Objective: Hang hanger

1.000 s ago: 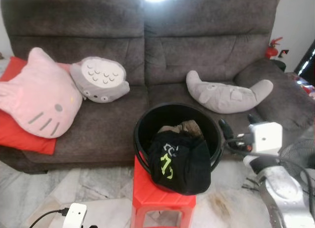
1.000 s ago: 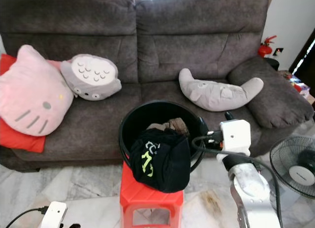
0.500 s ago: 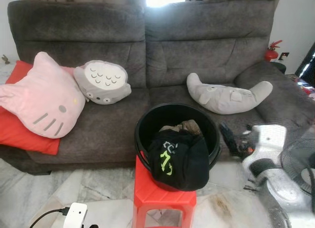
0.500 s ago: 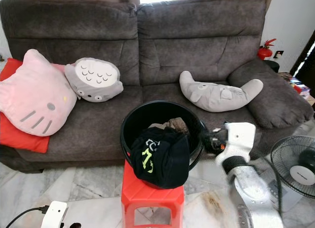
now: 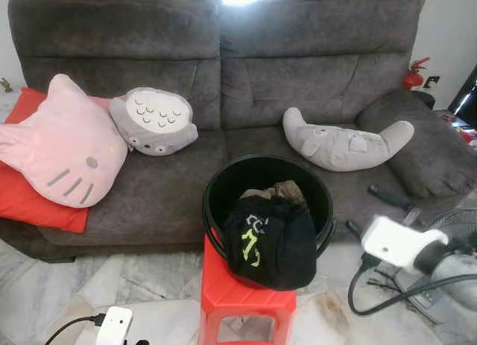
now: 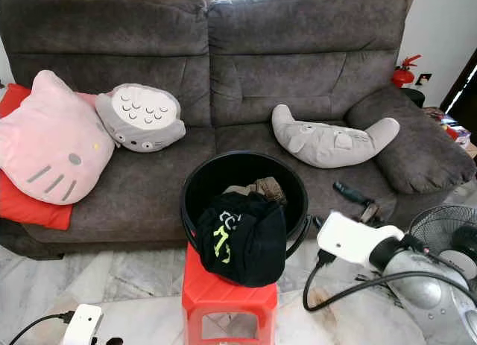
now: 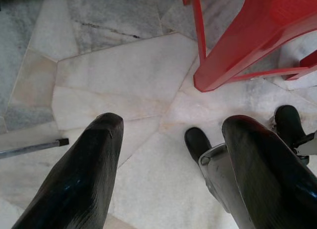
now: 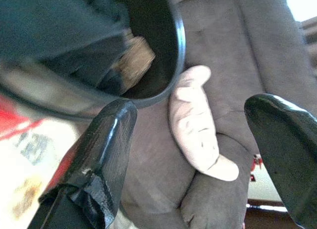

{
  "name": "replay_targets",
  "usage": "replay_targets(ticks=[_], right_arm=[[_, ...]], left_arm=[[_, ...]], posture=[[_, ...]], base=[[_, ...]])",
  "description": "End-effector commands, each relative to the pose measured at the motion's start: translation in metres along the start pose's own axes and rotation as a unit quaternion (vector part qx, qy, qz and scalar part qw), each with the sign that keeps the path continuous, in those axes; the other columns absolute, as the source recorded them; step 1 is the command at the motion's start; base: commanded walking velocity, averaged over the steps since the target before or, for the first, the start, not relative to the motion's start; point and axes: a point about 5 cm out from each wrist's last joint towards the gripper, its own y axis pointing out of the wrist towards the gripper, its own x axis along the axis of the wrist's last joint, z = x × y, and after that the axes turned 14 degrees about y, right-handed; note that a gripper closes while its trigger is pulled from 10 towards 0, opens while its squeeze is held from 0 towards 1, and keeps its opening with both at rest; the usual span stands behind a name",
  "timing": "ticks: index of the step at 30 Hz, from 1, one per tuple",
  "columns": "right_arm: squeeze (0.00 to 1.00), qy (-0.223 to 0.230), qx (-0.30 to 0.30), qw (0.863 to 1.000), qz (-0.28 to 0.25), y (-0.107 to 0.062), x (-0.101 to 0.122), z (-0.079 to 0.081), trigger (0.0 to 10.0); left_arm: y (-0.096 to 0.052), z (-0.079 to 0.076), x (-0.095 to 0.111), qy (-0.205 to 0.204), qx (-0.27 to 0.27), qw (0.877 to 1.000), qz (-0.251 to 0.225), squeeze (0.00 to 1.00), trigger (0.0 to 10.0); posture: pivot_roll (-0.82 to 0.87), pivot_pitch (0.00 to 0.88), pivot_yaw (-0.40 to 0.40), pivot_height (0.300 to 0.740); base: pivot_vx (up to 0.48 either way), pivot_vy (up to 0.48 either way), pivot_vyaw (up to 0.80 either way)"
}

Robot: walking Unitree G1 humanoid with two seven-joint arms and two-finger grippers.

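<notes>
Our right gripper (image 8: 188, 155), fingers spread and holding nothing, hovers beside the round black plastic bucket (image 6: 242, 170) on a red plastic stool (image 6: 223, 293). Our left gripper (image 7: 168, 155) hangs released over marble floor (image 7: 124, 75). Dark soft clothing (image 6: 242, 237) drapes over the bucket's rim; we cannot make out a hanger.

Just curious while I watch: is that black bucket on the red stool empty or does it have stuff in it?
It has stuff in it. The bucket holds clothes, with a black shirt draped over its front rim.
</notes>
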Motion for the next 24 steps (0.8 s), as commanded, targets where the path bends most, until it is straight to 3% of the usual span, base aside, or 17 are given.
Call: replay_targets(ticks=[1, 5, 9, 24], right_arm=[[0.0, -0.057, 0.029, 0.998, 0.022, 0.002, -0.009, 0.005, 10.0], [0.0, -0.091, 0.036, 0.994, 0.045, 0.011, -0.021, 0.008, 10.0], [0.0, -0.093, 0.038, 0.994, 0.042, 0.016, -0.022, 0.01, 10.0], [0.0, -0.133, 0.02, 0.99, -0.05, 0.058, 0.001, 0.012, 10.0]], left_arm=[[-0.001, 0.0, -0.004, 0.0, -0.003, 1.0, 0.008, 0.0, 10.0], [-0.001, 0.0, -0.004, 0.002, -0.003, 1.0, 0.009, 0.0, 10.0], [-0.001, 0.0, -0.004, 0.002, -0.003, 1.0, 0.009, 0.0, 10.0], [-0.001, 0.001, -0.004, 0.0, 0.005, 1.0, 0.008, 0.0, 10.0]], posture=[[-0.28, 0.0, -0.002, 0.74], [-0.28, 0.0, 0.001, 0.74], [-0.28, 0.0, 0.003, 0.74], [-0.26, 0.0, 0.008, 0.74]], base=[[0.0, 0.0, 0.0], [0.0, 0.0, 0.0], [0.0, 0.0, 0.0], [0.0, 0.0, 0.0]])
